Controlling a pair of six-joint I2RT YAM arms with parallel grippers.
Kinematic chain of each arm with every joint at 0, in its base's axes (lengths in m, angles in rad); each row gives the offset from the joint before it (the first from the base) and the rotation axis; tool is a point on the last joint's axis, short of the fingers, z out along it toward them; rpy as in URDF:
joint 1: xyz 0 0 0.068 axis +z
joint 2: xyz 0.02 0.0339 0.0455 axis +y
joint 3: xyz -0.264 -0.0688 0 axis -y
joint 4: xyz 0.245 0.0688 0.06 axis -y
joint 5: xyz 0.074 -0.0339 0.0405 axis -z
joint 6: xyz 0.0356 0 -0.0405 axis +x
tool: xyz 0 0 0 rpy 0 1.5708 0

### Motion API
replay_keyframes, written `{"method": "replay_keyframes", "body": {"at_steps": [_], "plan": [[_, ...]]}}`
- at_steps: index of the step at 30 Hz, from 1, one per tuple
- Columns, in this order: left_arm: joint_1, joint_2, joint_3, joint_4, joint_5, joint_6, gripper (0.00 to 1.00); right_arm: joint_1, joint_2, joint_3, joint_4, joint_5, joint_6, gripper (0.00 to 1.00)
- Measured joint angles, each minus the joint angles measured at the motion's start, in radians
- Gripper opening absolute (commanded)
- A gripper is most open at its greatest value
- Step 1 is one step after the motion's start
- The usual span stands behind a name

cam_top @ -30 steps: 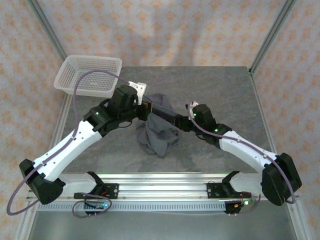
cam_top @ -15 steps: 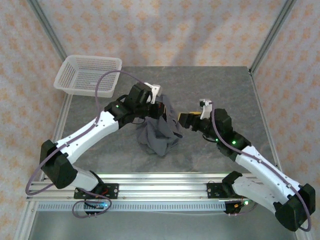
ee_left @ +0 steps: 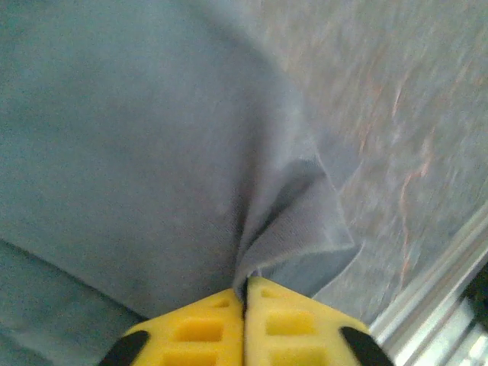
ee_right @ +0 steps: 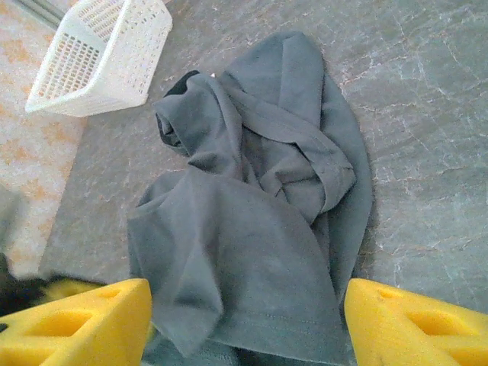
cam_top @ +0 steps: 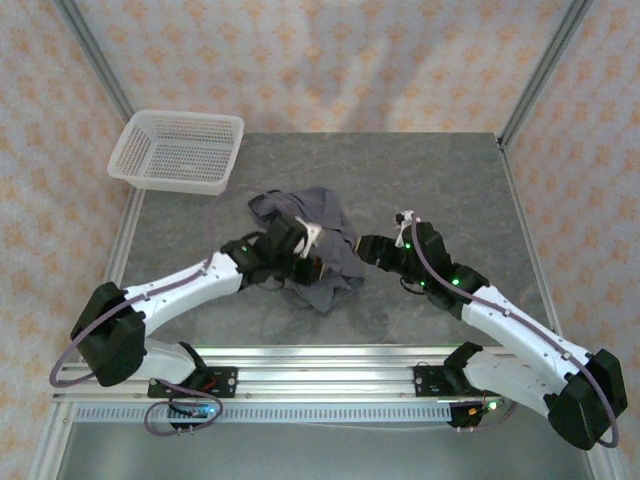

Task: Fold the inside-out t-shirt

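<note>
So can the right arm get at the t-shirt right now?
Probably yes: the right gripper is open right beside the t-shirt, with nothing between them.

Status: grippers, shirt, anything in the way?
Left gripper shut on t-shirt fold. Right gripper open, near it. Bunched, not yet folded. Basket apart, far left corner.

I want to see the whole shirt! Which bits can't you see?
Top view: the left arm covers the t-shirt on its near-left part.
Left wrist view: too close and blurry to tell which part the left gripper pinches.
Right wrist view: its nearest edge is cut off at the bottom.
</note>
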Motion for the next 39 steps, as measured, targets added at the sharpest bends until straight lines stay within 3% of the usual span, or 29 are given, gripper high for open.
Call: {"method": "replay_keyframes", "body": {"at_steps": [3,6,10,13,16,19,30,35,39], "plan": [[-0.039,-0.023,-0.12,0.038,0.014,-0.034,0.46,0.0,0.0,-0.001,-0.008,0.0,0.009,0.67],[-0.043,-0.146,-0.178,0.031,-0.028,-0.042,0.56,0.0,0.007,0.002,-0.041,-0.001,0.0,0.63],[-0.035,-0.397,-0.156,0.026,-0.129,0.002,0.61,0.027,0.05,0.031,-0.109,-0.013,-0.002,0.51],[-0.016,-0.492,-0.122,0.026,-0.188,0.027,0.61,0.087,0.077,0.041,-0.105,-0.039,0.016,0.43],[0.0,-0.506,-0.116,0.026,-0.228,0.035,0.61,0.134,0.121,0.042,-0.084,-0.062,0.032,0.38],[0.003,-0.469,-0.117,0.026,-0.235,0.035,0.61,0.139,0.177,0.042,-0.059,-0.06,0.049,0.45],[0.003,-0.409,-0.12,0.026,-0.233,0.035,0.61,0.139,0.377,0.085,0.092,-0.138,-0.014,0.44],[0.003,-0.412,-0.135,0.027,-0.233,0.031,0.61,0.139,0.413,0.114,0.141,-0.193,-0.036,0.31],[0.003,-0.412,-0.14,0.027,-0.233,0.031,0.61,0.14,0.419,0.116,0.15,-0.232,-0.03,0.27]]}}
